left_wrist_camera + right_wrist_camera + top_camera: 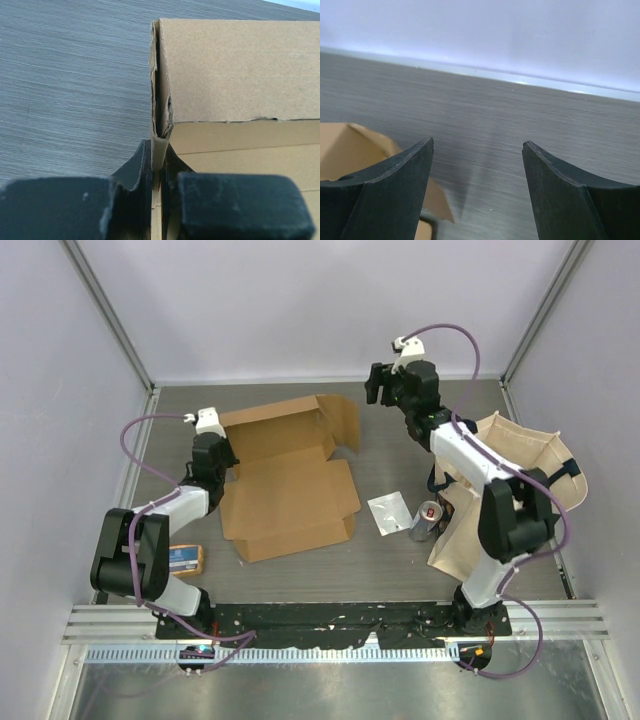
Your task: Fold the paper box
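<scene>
Cardboard fills the table (400,570) left of centre: we see the box (290,490) lying mostly flat, with one far flap (345,422) standing upright. Our left gripper (158,162) is clamped on a doubled wall at the box's left edge. Our right gripper (477,145) hangs above the table just beyond that flap, jaws wide apart, holding nothing. A tote (520,455) lies at the right.

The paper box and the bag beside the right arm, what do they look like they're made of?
The paper box looks like brown cardboard with a matte finish. The left wrist view shows a rough, layered cut edge, so it is likely corrugated. The bag looks like beige cloth, probably canvas, judging by its soft slumped folds and dark strap handles.
</scene>
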You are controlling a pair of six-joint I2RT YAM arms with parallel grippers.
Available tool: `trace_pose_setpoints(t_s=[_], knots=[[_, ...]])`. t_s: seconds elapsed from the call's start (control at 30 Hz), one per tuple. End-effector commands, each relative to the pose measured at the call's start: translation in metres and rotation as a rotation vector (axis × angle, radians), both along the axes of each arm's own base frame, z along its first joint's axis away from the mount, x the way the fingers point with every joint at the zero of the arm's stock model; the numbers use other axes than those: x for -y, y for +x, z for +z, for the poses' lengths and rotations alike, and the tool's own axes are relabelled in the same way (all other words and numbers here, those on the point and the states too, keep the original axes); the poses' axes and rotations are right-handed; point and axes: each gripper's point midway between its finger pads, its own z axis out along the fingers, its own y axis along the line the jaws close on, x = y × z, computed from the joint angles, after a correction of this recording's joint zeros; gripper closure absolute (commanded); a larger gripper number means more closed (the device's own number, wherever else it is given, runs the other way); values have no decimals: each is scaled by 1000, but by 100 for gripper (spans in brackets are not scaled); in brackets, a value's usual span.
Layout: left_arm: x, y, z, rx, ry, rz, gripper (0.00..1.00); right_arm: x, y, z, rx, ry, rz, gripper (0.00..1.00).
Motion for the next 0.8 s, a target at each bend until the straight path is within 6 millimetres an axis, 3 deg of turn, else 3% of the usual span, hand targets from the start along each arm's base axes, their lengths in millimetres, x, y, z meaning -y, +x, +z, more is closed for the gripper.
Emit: trace_pose_setpoints(t_s=[0.0, 0.17, 0.27, 0.4, 0.43, 0.5, 0.53, 0.63, 0.77], knots=[[2, 5, 20, 58, 15, -5, 100, -18, 20, -45, -77, -93, 152, 24], [3, 5, 17, 49, 27, -13, 100, -37, 34, -79, -92, -120, 246, 26], [7, 6, 17, 48, 26, -29, 100, -56, 32, -94, -100, -121, 341, 30], [9, 5, 16, 44, 20, -38, 100, -85, 11, -100, -79, -144, 463, 31], [9, 4, 16, 45, 19, -40, 100, -86, 1, -111, -98, -144, 482, 31], [9, 2, 17, 47, 19, -43, 100, -93, -10, -100, -52, -125, 523, 31], [9, 2, 16, 45, 18, -46, 100, -92, -18, -107, -67, -123, 536, 31], [11, 1, 16, 42, 16, -53, 100, -102, -37, -106, -53, -119, 607, 31], [11, 0, 15, 40, 13, -55, 100, -109, -50, -109, -69, -144, 641, 30]])
